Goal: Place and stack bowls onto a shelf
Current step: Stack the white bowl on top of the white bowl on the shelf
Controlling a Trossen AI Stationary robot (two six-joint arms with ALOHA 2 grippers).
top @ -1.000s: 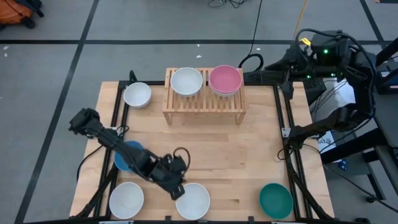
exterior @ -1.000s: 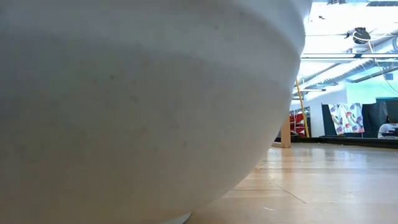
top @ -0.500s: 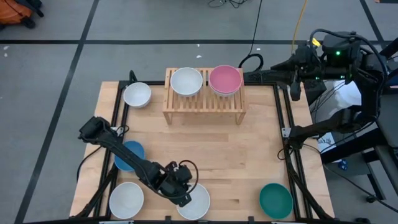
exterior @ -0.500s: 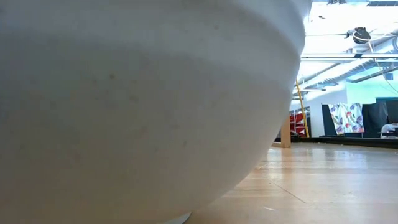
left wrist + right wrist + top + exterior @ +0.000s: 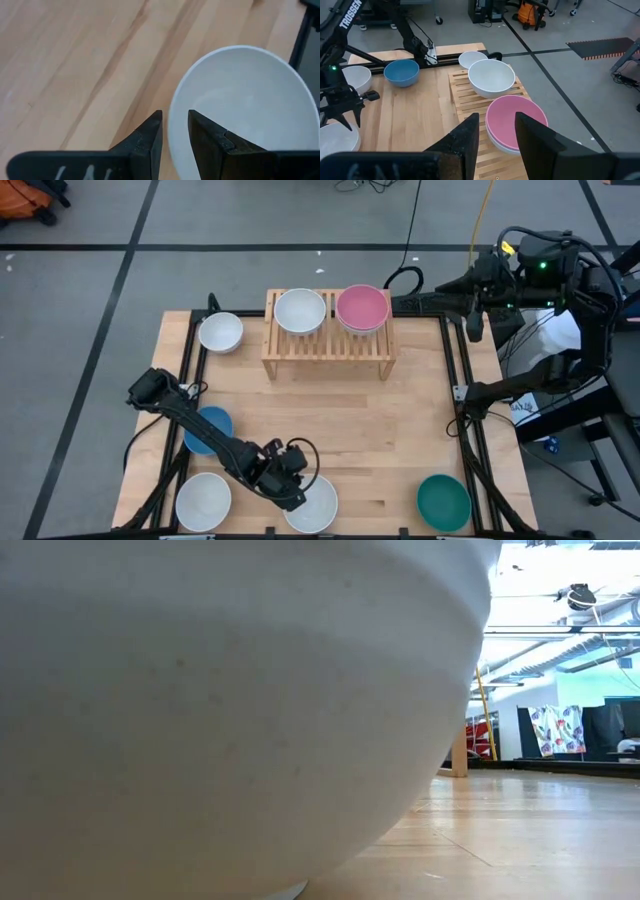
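A white bowl (image 5: pixel 315 510) stands on its base at the table's near edge; its wall (image 5: pixel 200 710) fills the low view. My left gripper (image 5: pixel 297 496) (image 5: pixel 175 117) is open over that bowl's left rim, one finger inside and one outside; whether they touch it, I cannot tell. On the shelf (image 5: pixel 327 348) rest a white bowl (image 5: pixel 300 310) and a pink bowl (image 5: pixel 361 307), which seems nested in a white one. My right gripper (image 5: pixel 471 328) (image 5: pixel 497 120) hangs open beyond the table's far right corner.
On the table stand a blue bowl (image 5: pixel 207 430) and a white bowl (image 5: pixel 203 500) at the left, another white bowl (image 5: pixel 220 332) at the far left corner and a dark green bowl (image 5: pixel 443 502) at the near right. Bare wood lies mid-table.
My left gripper has moved toward the near edge and down, onto the near white bowl's rim, then held still. The right arm has drawn back slightly to the right. No bowl has moved.
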